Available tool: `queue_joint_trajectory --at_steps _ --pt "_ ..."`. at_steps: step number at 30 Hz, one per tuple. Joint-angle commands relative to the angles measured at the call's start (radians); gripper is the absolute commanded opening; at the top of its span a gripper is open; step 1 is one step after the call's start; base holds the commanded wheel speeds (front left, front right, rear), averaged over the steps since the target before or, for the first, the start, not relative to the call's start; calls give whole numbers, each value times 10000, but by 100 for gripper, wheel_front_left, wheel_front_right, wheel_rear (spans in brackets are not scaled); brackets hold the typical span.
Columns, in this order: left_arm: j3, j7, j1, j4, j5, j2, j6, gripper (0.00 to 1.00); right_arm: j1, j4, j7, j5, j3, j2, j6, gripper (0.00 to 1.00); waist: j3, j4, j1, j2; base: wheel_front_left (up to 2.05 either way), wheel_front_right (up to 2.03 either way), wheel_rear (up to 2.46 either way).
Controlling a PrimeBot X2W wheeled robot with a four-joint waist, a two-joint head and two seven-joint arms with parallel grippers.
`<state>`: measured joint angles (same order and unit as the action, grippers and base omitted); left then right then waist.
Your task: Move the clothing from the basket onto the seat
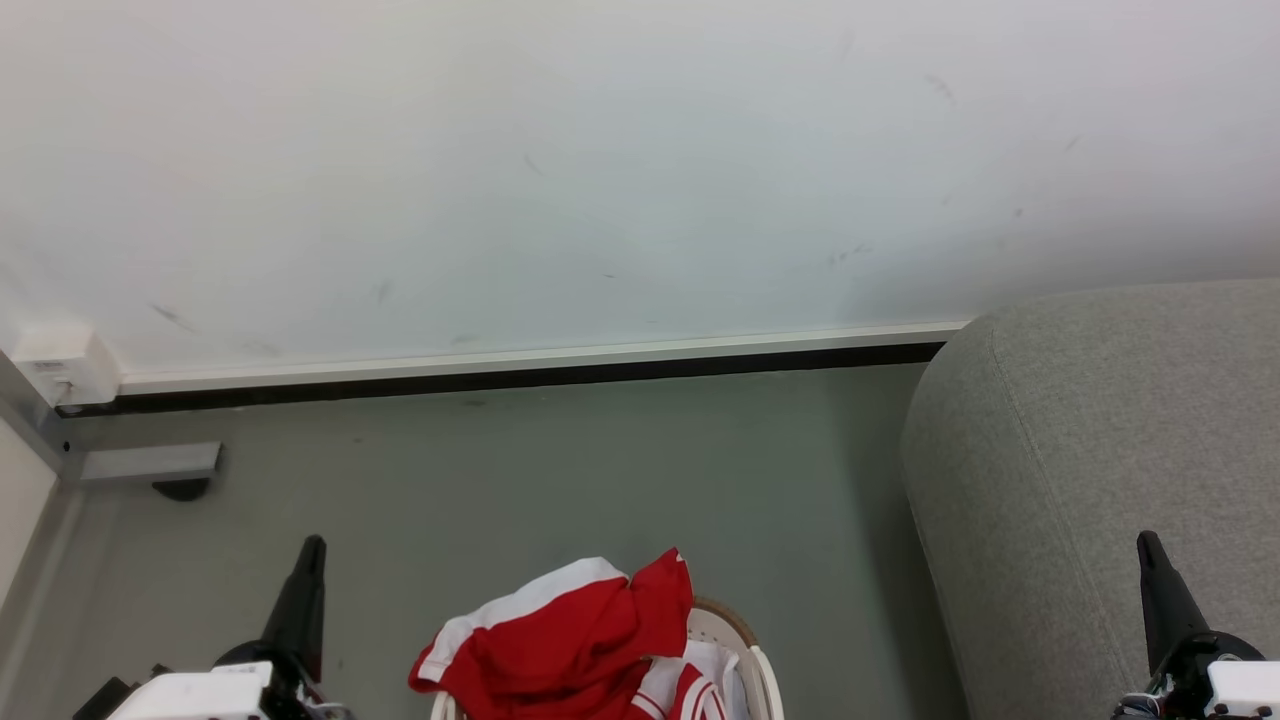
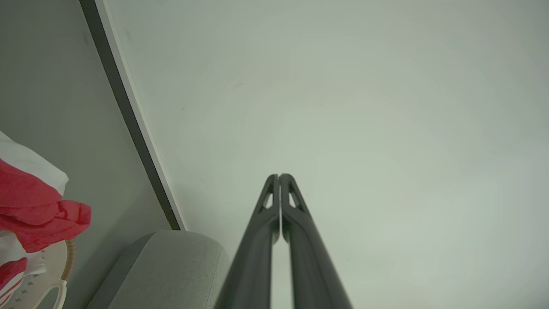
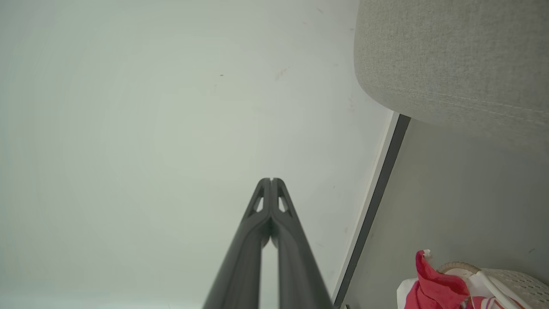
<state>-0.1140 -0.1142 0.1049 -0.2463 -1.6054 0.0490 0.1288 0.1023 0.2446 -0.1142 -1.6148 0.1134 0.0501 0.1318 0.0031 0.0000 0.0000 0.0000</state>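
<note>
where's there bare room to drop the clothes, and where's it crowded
The seat is bare across its visible top. The floor between the skirting, the seat and the basket is bare too. Crowded: the basket, heaped with clothing.

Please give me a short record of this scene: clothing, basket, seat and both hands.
basket: off-white, on the floor
clothing: red and white, heaped in the basket, hanging over its rim
seat: grey fabric, right of the basket, apart from it
left hand: shut, holding nothing, left of the basket
right hand: shut, holding nothing
task state: not yet begun
</note>
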Motion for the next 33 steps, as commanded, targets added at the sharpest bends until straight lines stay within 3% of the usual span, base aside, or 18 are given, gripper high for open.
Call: queue_joint_trajectory --at_steps 1,24,25,33 --pt "-17 -27 90 37 -144 22 52 0 127 -19 -20 39 26 7 -23 0 0 0 0 0 0 0 0" --pt "-17 -27 90 37 -144 22 52 0 126 -19 -20 39 26 7 -23 0 0 0 0 0 0 0 0" --pt "2 4 -11 -27 6 -6 -4 100 -13 27 4 0 -6 -2 0 100 0 0 0 0 0 0 0" --pt "218 359 -117 -179 174 -23 -17 100 -175 108 359 314 -244 -19 -1 100 6 14 0 0 0 0 0"
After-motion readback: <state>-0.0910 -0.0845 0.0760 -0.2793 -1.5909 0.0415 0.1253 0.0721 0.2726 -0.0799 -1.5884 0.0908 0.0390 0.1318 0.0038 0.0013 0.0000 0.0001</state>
